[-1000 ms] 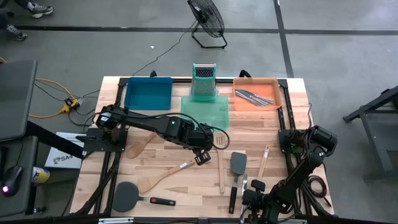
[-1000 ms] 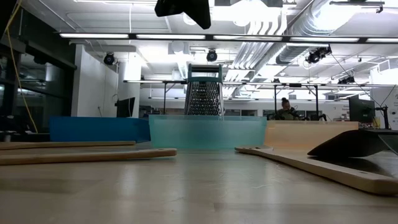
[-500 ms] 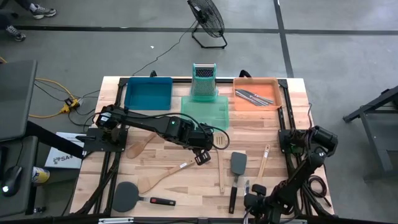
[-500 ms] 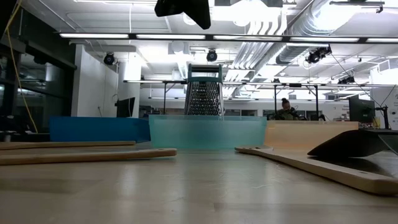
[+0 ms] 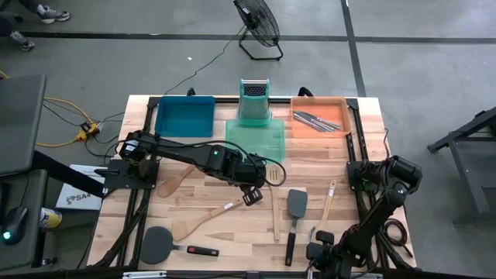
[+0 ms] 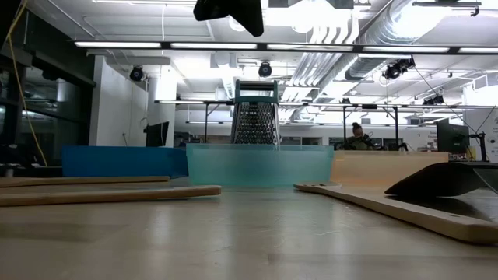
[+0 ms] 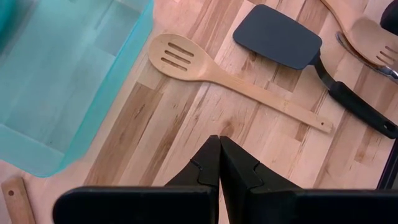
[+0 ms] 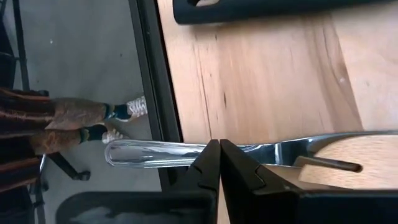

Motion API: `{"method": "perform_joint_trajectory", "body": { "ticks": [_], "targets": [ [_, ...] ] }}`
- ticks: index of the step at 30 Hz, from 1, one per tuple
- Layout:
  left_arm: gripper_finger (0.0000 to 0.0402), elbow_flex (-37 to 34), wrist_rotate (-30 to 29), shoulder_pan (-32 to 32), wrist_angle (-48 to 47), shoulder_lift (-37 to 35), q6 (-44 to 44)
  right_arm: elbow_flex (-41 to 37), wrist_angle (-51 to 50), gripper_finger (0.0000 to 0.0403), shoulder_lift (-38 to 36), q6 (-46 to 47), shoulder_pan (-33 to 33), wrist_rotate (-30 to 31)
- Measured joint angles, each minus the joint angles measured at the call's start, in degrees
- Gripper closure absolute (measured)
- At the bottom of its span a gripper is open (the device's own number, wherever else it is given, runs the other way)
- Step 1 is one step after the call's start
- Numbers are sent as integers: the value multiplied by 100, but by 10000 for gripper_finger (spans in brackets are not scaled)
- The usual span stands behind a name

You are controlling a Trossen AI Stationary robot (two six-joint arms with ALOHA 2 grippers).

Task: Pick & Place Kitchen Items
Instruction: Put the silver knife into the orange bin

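Note:
My left gripper (image 5: 252, 188) (image 7: 219, 163) hovers shut and empty over the table's middle, just near of the green tray (image 5: 256, 141). A slotted wooden spoon (image 7: 186, 59) and a black spatula (image 7: 280, 34) lie flat on the table ahead of it. My right gripper (image 5: 318, 252) (image 8: 219, 149) is at the table's near edge, shut and empty just over a silver metal utensil (image 8: 155, 152). More wooden spoons (image 5: 205, 219) (image 5: 174, 184), a wooden spatula (image 5: 329, 200) and a red-tipped black spatula (image 5: 159, 244) lie on the table. Silver cutlery (image 5: 316, 120) lies in the orange tray (image 5: 341, 105). My right gripper's shut fingertips are over the silver utensil's handle (image 8: 186, 152), partway along it, not gripping it. The handle's rounded free end (image 8: 112, 152) sticks out past the table's near edge, over the floor. The utensil's other end runs out of the picture.
A blue tray (image 5: 184, 116) stands at the far left and a metal box grater (image 5: 253, 101) (image 6: 255, 120) stands upright behind the green tray. A black frame rail (image 8: 149, 93) runs along the table's edge. A person's feet (image 8: 118, 121) show on the floor beyond it.
My right gripper has drawn back a little toward the table's near right corner, staying shut.

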Motion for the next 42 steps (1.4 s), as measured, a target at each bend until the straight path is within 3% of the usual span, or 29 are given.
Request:
{"method": "perform_joint_trajectory", "body": {
  "ticks": [9,17,25,29,32,38,42],
  "targets": [
    [402,0,122,0,-1,0,128,3,22,400,-764,83,2,-234],
    [402,0,291,-2,-49,0,615,24,1013,400,-1204,2122,153,-890],
    [402,0,731,0,-75,0,1316,27,1203,400,-850,4556,416,-240],
    [402,0,1362,-2,-199,0,1673,27,1407,392,-633,5204,413,-360],
    [402,0,1475,-34,-395,0,1906,72,1606,373,-498,5650,365,-523],
    [402,0,1434,-114,-706,0,2247,1071,1227,328,-6,5840,212,-637],
    [402,0,1452,-226,-768,0,2416,1941,455,325,425,6000,121,-890]
  ]
}}
